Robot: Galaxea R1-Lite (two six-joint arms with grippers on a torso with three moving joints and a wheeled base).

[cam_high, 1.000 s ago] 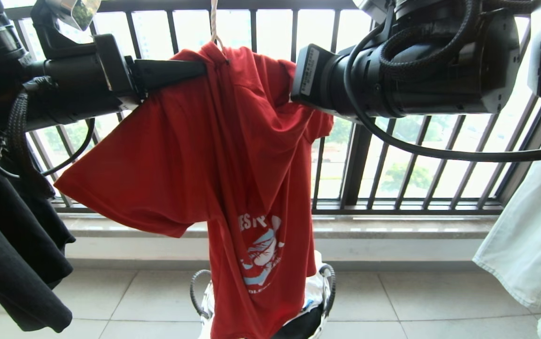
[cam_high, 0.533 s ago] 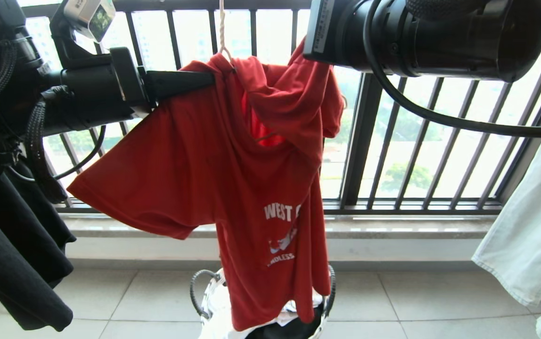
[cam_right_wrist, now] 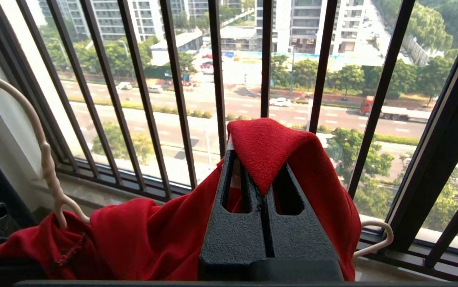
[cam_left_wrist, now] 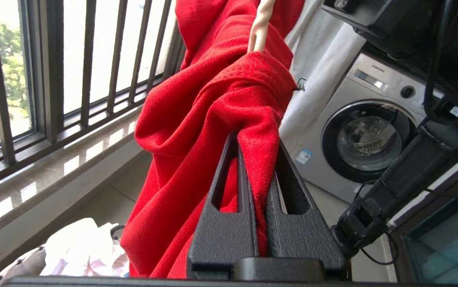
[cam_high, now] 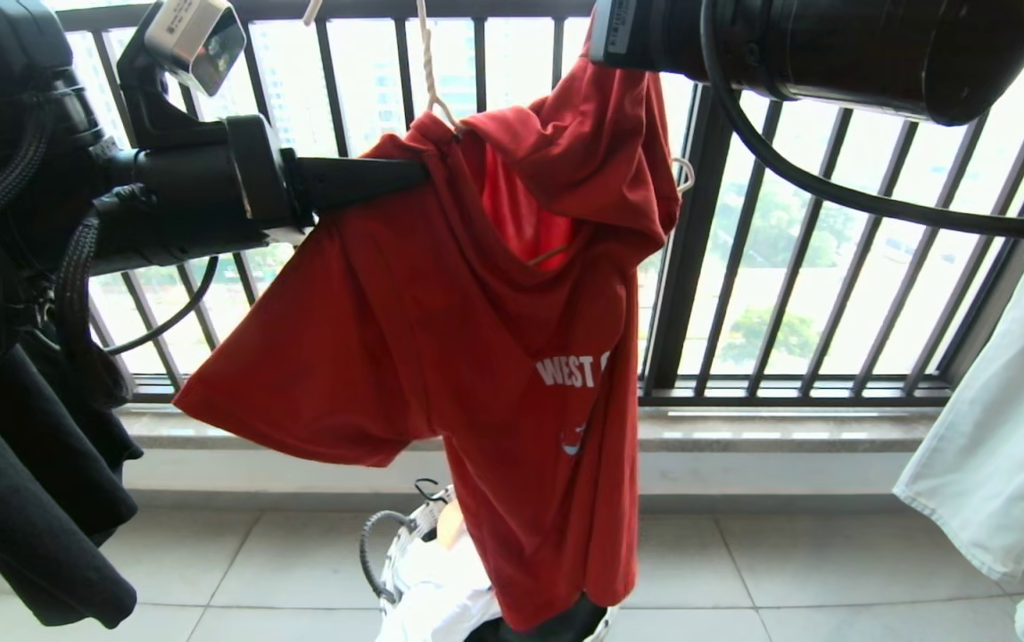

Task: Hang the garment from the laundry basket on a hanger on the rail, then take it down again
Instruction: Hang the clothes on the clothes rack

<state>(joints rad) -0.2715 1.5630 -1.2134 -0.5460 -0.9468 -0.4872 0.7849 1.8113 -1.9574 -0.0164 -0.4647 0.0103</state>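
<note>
Black window bars [cam_high: 797, 294] fill the whole back of the balcony, with trees and a road showing through them, and a grey tiled floor [cam_high: 788, 580] runs below the sill. Off to one side, in the left wrist view, a silver washing machine [cam_left_wrist: 372, 131] stands against the wall. A dark garment [cam_high: 21, 499] hangs at the robot's left and a pale grey one [cam_high: 1003, 428] at its right. Between them the red T-shirt [cam_high: 476, 357] hangs in the air, bunched at the top, its white "WEST" lettering partly folded out of sight and one sleeve sticking out toward the left arm. The left end effector [cam_high: 418, 169] reaches in level and is pressed together on a fold of the shirt's collar, right beside the spot where the hanger's [cam_high: 427, 62] thin white hook rises out of the cloth. The right end effector [cam_right_wrist: 261, 159] is higher up, by the bars, and is likewise clamped shut on a peak of red fabric at the other shoulder, which drapes over its fingertips; one curled white end of the hanger pokes out beside that shoulder. Directly under the shirt's hem sits the laundry basket [cam_high: 392, 553], its black loop handle showing, with white clothes piled inside.
</note>
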